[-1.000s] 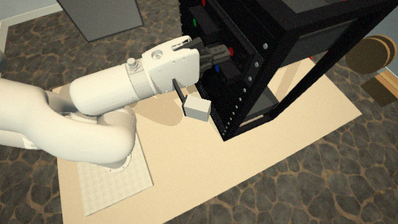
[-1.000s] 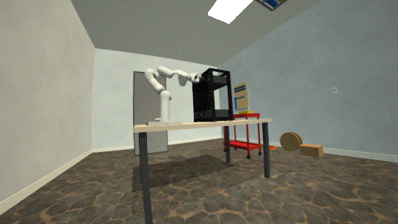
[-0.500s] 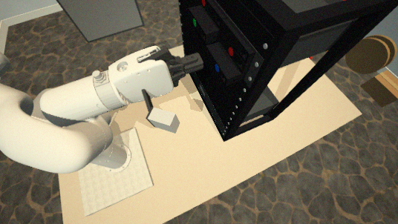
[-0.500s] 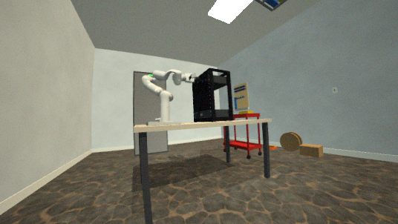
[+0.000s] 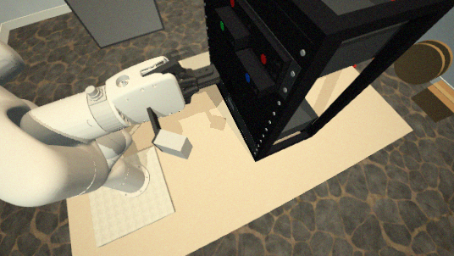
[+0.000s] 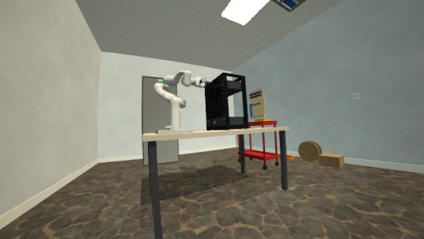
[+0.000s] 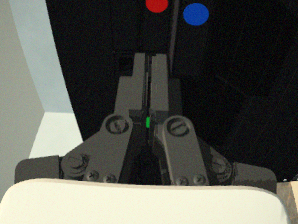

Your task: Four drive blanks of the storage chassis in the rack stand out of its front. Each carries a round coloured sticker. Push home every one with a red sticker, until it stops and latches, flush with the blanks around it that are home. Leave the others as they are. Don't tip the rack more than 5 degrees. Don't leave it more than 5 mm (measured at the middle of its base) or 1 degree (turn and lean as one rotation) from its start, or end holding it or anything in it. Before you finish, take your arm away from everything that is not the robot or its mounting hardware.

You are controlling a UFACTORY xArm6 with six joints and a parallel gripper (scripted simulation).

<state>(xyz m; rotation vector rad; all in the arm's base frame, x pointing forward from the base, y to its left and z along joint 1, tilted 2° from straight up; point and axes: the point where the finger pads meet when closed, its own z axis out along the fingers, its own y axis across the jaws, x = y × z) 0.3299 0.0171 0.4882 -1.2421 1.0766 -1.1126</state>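
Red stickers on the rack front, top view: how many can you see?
2. One red sticker sits mid-front, just above the blue sticker; another red sticker is cut by the frame's top edge, above the green sticker. The frame edge may hide more.
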